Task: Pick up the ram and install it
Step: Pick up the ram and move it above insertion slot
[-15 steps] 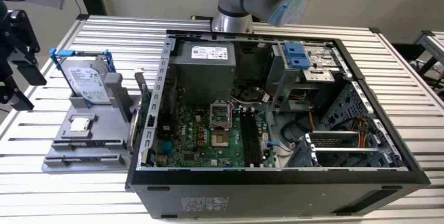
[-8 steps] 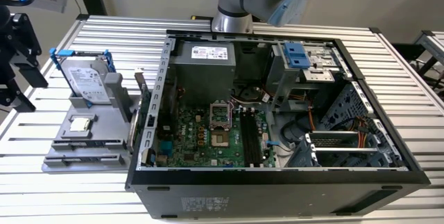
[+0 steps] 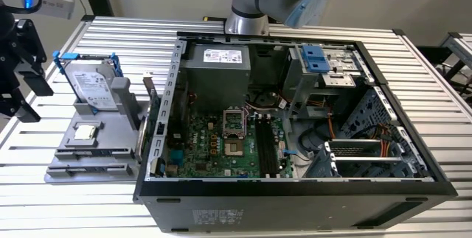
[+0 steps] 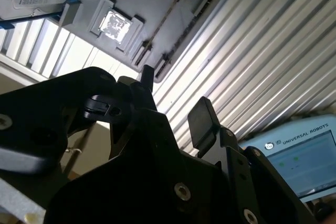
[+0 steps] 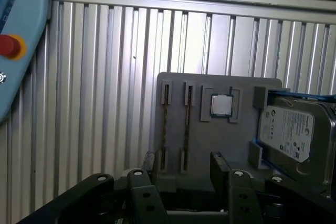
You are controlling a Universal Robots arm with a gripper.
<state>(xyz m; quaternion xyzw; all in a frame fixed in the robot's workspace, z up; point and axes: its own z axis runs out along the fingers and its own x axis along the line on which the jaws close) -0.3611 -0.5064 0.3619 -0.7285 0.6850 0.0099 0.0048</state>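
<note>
Two fingers [image 4: 202, 119] of the gripper [image 4: 176, 95] stand apart with nothing between them, hovering over the slatted desk [image 5: 105, 77] near a gray tray [image 5: 176, 129]. On that tray, two thin strips stand on edge in slotted holders. As far as I can tell the ram [image 5: 165, 124] is one of these, and it is clear of the fingers. In the exterior view the tray sits at 9 o'clock of the open case [image 3: 295, 194], and the gripper is at 9 o'clock of the tray. The holders lie at 6 o'clock of the chip [image 3: 85, 132], and the drive [image 3: 96, 86] stands at the chip's 12 o'clock. Black slots [image 3: 267, 147] on the motherboard [image 3: 199, 144] look bare.
</note>
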